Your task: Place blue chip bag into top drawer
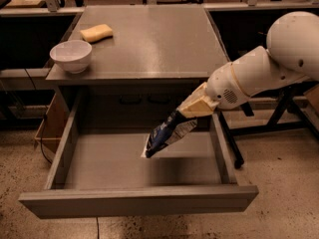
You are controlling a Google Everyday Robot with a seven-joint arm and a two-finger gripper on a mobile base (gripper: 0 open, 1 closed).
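Camera view is looking down on a grey table (149, 39) that is standing on a speckled floor (284, 183). A white bowl (72, 55) is sitting near the table's front left corner, and a yellow sponge (96, 32) is lying behind it, apart from the bowl. Below the tabletop, the top drawer (139, 200) is standing pulled fully out toward the camera, its flat front nearest and its low side walls running back to a panel with two dark handles (144, 101). A brown box (50, 128) is leaning in the shadow left of the drawer, and black frame legs (284, 108) are standing to the right.

The white arm (259, 73) is reaching in from the right, above the drawer's right wall. The gripper (182, 115) is hanging over the back right part of the drawer, its tan fingers (197, 106) clamped together on the upper end of the blue chip bag (164, 136). The bag is hanging tilted, its lower end pointing down and left toward the middle of the drawer. I cannot tell whether that lower tip is touching the drawer floor.

The bag is hanging inside the drawer's outline, well apart from the left wall and the front, nearer the right wall. The drawer floor is showing bare grey around it on the left and toward the front.
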